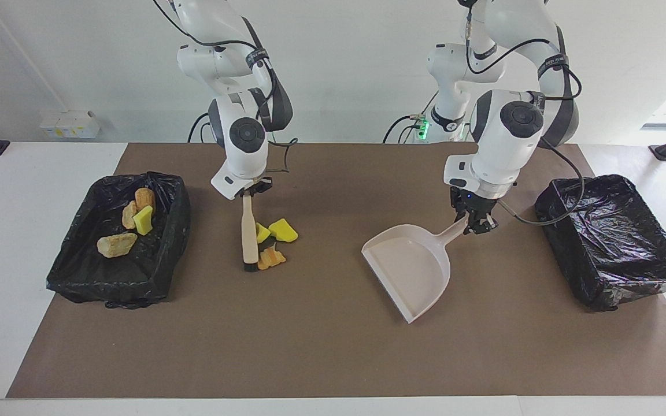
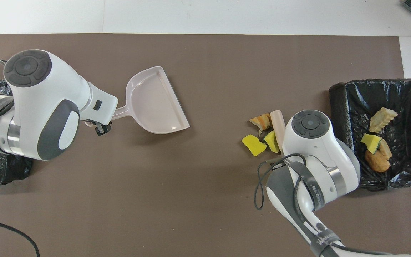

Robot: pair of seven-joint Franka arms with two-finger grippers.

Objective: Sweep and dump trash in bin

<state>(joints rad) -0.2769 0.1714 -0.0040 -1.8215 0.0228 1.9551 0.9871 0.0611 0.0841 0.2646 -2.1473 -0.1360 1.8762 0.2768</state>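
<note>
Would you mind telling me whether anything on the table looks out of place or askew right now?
Yes. The dustpan, held by its handle in the left tool, sits well apart from the loose trash, though its open mouth is turned toward the pile. The brush in the right tool stands beside the pile. The empty bin has a crumpled liner.
</note>
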